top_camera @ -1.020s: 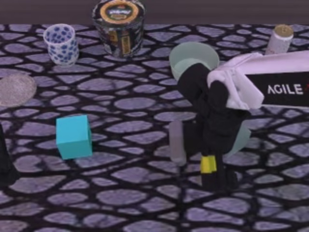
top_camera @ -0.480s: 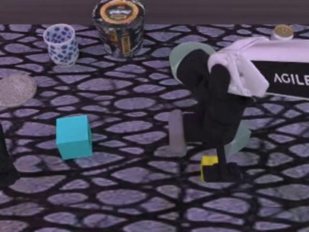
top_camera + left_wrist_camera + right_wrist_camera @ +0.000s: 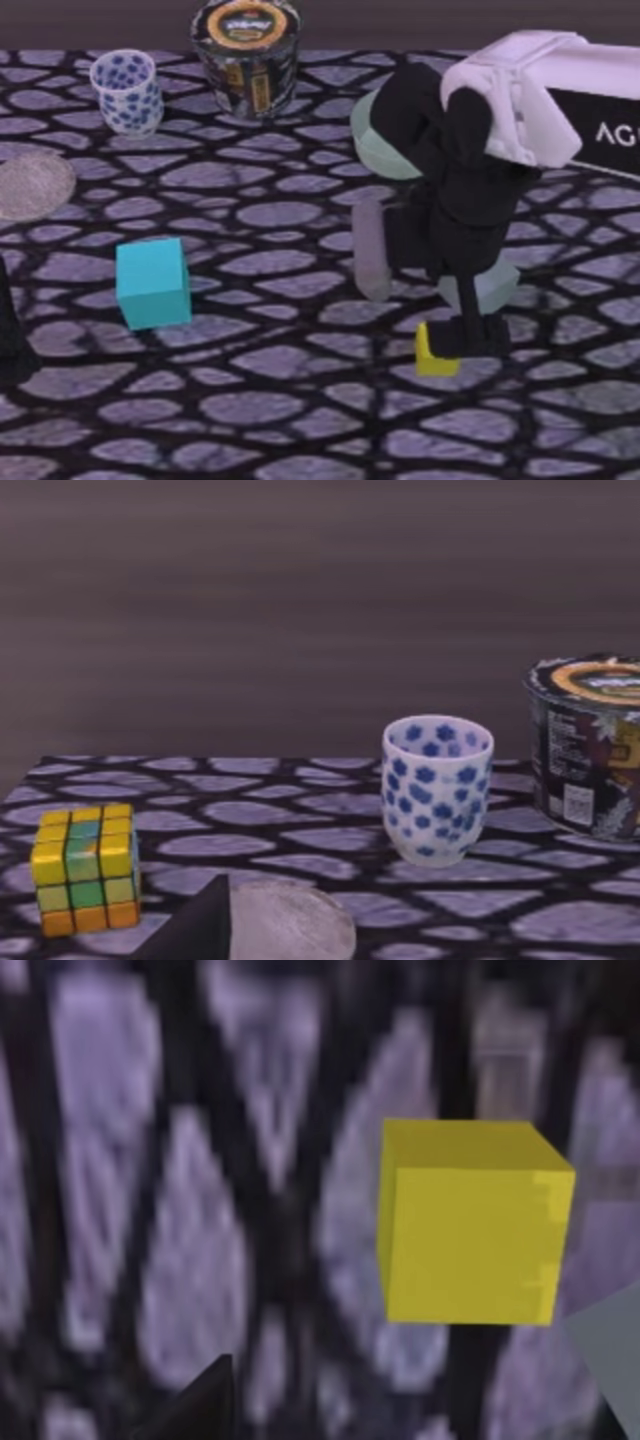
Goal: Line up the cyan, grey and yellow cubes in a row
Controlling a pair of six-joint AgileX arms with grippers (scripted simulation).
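Observation:
The cyan cube (image 3: 152,283) sits alone on the left half of the table. Just below the right arm, the small yellow cube (image 3: 432,355) rests on the table, and in the right wrist view the yellow cube (image 3: 470,1220) stands free with nothing gripping it. My right gripper (image 3: 466,338) hovers open right beside and above it; one dark fingertip (image 3: 200,1400) shows in the wrist view. The grey cube (image 3: 492,288) lies close behind the yellow one, mostly hidden by the arm; a corner of the grey cube (image 3: 612,1352) shows. My left gripper (image 3: 8,335) is parked at the left edge.
A blue-flowered cup (image 3: 127,90), a noodle tub (image 3: 247,42) and a pale green bowl (image 3: 372,135) stand along the back. A silver disc (image 3: 32,185) lies at the left. A colour puzzle cube (image 3: 86,868) shows in the left wrist view.
My right gripper lowered the yellow cube to the table, let it go and has risen and pulled back. The cyan cube and left arm stayed still.

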